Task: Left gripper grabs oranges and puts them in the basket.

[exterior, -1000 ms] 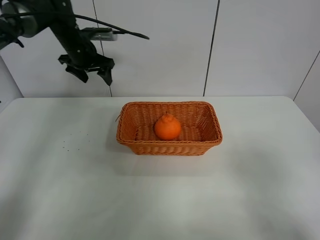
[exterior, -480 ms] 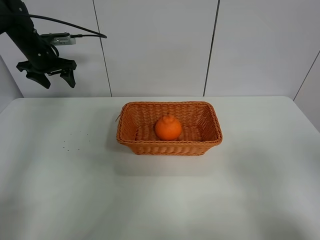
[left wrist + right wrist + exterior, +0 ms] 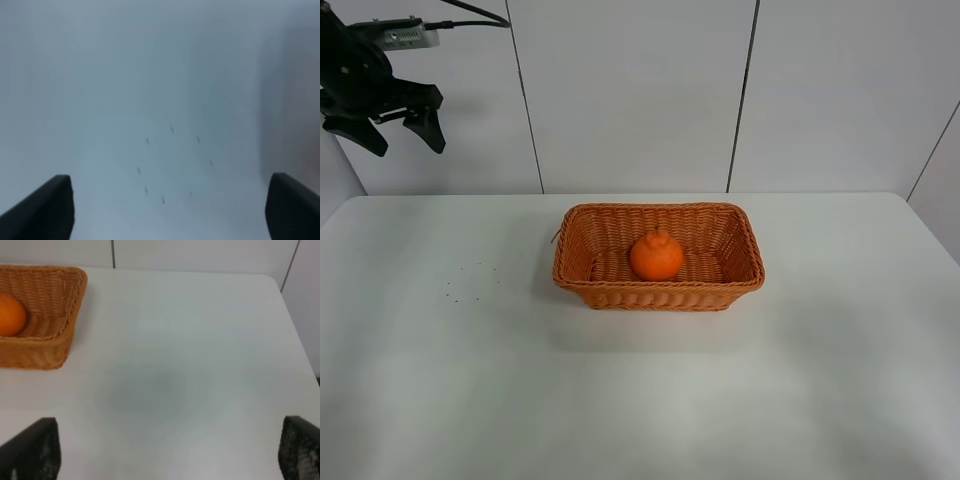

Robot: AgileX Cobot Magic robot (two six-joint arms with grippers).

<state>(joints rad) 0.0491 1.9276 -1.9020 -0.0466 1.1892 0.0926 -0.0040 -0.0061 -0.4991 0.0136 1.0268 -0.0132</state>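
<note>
The table (image 3: 440, 400) is seen whole only from the high camera, white and bare apart from a few dark specks (image 3: 470, 280) on its left part. The basket (image 3: 575, 275) is set near the table's middle, within reach of both arms, and the orange (image 3: 655, 255) is found inside it, resting on the woven floor about midway between the ends, knob upward; the placing is therefore judged done. The left gripper (image 3: 382, 125) is held high near the wall at the far left, well apart from the basket, jaws spread wide and nothing held, a pose that fits an arm parked clear of the work. From the left wrist camera the two finger tips (image 3: 50, 210) are shown, wide apart with nothing between them, above blurred tabletop and the same specks (image 3: 165, 170); a blurred, reddish part of the basket is shown at the right edge there. The right gripper (image 3: 167, 455) is absent from the high view; in its own wrist view its tips are seen wide apart and empty over bare table, and the basket's end (image 3: 55, 347) with part of the orange (image 3: 10, 315) is caught from a lower, closer angle, by which the sloped wall and braided rim are made plainer.
</note>
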